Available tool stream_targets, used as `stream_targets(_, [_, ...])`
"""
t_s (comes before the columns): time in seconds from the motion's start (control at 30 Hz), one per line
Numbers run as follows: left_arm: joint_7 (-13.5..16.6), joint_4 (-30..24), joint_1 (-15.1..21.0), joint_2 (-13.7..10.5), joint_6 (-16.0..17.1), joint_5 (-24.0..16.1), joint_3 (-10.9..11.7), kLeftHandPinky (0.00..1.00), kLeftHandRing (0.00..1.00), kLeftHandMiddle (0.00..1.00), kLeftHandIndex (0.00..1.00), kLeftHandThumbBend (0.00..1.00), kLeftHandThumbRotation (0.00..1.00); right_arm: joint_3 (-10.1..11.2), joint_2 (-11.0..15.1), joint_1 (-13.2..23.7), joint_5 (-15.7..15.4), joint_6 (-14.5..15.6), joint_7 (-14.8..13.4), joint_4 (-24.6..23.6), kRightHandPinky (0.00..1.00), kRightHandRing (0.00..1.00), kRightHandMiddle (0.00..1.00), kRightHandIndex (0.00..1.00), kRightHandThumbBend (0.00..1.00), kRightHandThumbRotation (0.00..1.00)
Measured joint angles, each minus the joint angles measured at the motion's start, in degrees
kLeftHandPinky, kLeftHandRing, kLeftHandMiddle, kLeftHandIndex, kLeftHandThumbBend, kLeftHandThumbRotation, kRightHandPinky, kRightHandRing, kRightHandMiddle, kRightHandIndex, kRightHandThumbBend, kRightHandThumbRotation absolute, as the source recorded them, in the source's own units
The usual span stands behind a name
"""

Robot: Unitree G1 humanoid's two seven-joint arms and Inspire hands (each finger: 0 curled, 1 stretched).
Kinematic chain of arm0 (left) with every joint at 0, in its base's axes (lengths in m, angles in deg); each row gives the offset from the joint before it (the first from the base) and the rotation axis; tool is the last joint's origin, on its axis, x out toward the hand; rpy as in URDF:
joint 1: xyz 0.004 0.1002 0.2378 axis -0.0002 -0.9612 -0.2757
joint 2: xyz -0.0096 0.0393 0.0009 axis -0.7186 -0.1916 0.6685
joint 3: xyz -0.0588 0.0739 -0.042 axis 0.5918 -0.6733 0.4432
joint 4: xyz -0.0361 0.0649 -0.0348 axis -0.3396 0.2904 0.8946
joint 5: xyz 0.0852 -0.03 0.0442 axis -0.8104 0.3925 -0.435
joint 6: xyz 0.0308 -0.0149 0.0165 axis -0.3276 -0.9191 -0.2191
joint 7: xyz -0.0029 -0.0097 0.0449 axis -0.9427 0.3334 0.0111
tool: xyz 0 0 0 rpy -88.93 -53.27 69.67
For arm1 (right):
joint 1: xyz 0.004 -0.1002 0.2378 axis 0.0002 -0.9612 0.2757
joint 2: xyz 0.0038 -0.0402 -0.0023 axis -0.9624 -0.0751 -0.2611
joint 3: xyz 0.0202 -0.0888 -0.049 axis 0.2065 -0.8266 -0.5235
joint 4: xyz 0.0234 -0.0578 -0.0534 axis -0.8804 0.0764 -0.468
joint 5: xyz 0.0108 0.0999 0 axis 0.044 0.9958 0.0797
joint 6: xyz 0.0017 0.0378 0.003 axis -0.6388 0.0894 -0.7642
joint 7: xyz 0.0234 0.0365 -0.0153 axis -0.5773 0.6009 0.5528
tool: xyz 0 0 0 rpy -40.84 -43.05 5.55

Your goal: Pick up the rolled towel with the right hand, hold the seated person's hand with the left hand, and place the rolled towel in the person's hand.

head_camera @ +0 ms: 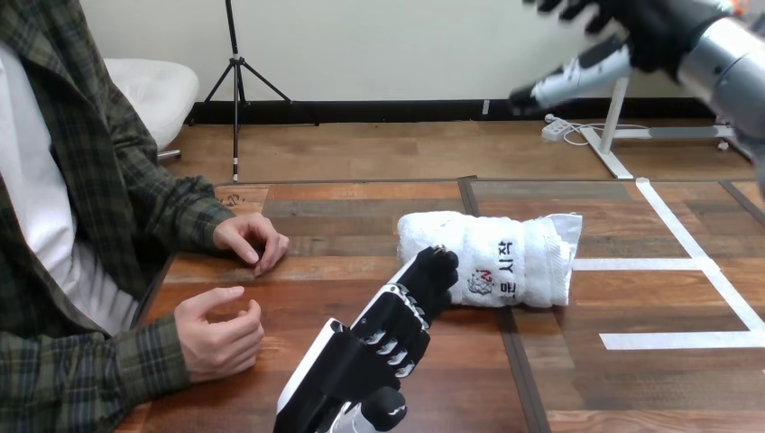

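Head view: wooden counter (379, 379), white tape lines (668, 264) at right. Rolled towel (505, 262) lies mid-counter, ungrasped. Left hand (397, 320) low over counter, fingers straight, empty, tips at towel's near-left end; contact unclear. Right hand (591, 63) raised high, well apart from towel, fingers spread, empty. Person's far hand (251, 239) and near hand (216, 336) rest on counter at view's left. Risk: left hand nudges towel aside before right hand descends; loose grasp could unroll it.
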Motion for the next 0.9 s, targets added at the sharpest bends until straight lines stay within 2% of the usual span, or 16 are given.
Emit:
stream_targets(0.53, [-1.1,-1.3,-0.2,-0.1,-0.1,2.4,-0.7,1.00,1.00,0.97,0.94,1.00,0.64,-4.5,-2.7,0.5,-2.8,-0.6,-0.6,14.2,0.75,0.83,0.85,0.83,1.00,0.37])
stream_targets(0.73, [-1.6,-3.1,-0.5,-0.2,-1.2,3.5,-0.7,1.00,1.00,0.97,0.94,1.00,0.62,-5.6,-3.9,0.5,-3.1,-1.4,-1.5,19.8,0.71,0.81,0.83,0.84,1.00,0.36])
stream_targets(0.9, [-1.6,-4.2,-0.9,-0.2,-1.3,4.0,-0.7,1.00,0.99,0.96,0.94,1.00,0.65,-6.9,-4.5,0.5,-3.9,-3.0,-2.4,23.9,0.66,0.79,0.81,0.85,1.00,0.39])
